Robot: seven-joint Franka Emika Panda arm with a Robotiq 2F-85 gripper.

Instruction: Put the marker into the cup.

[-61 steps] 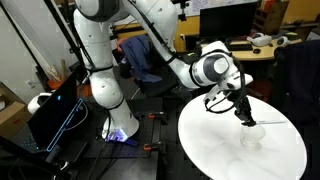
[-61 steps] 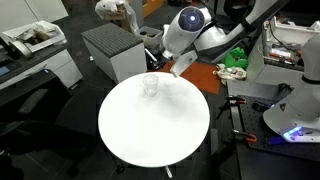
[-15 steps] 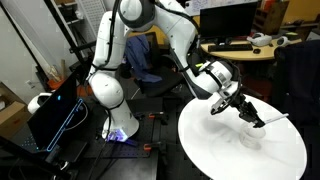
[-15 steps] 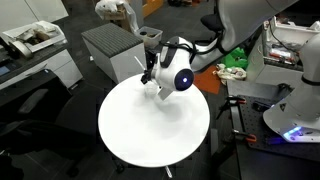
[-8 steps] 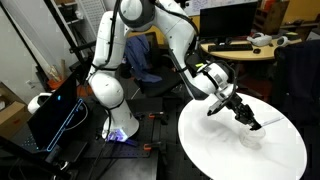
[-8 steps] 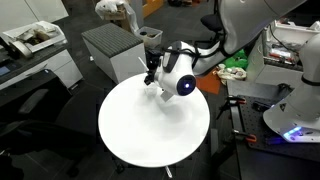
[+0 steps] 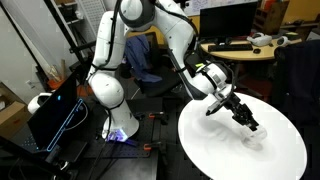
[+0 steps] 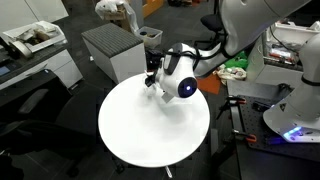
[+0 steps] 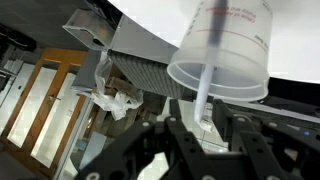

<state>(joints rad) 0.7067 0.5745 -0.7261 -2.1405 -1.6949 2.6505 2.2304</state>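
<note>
The cup point(image 9: 225, 50) is clear plastic and fills the top of the wrist view, standing on the round white table point(image 7: 225, 155). It shows only faintly in an exterior view point(image 7: 251, 136). The marker point(image 9: 207, 80) looks like a pale thin stick in the wrist view. It runs from between my fingertips into the cup's mouth. My gripper point(image 9: 203, 128) is opening at the marker's near end and sits right over the cup in both exterior views point(image 7: 246, 121) point(image 8: 152, 82). In one of them my fingers hide part of the cup.
A grey ribbed cabinet point(image 8: 110, 50) stands just beyond the table point(image 8: 150, 135) edge and also shows in the wrist view point(image 9: 150, 62). A crumpled plastic bag point(image 9: 115, 100) lies near it. A desk with a monitor point(image 7: 225, 20) stands behind the table.
My gripper has tilted and come down toward the table with the marker. The marker no longer sticks out to the side and now points into the cup.
</note>
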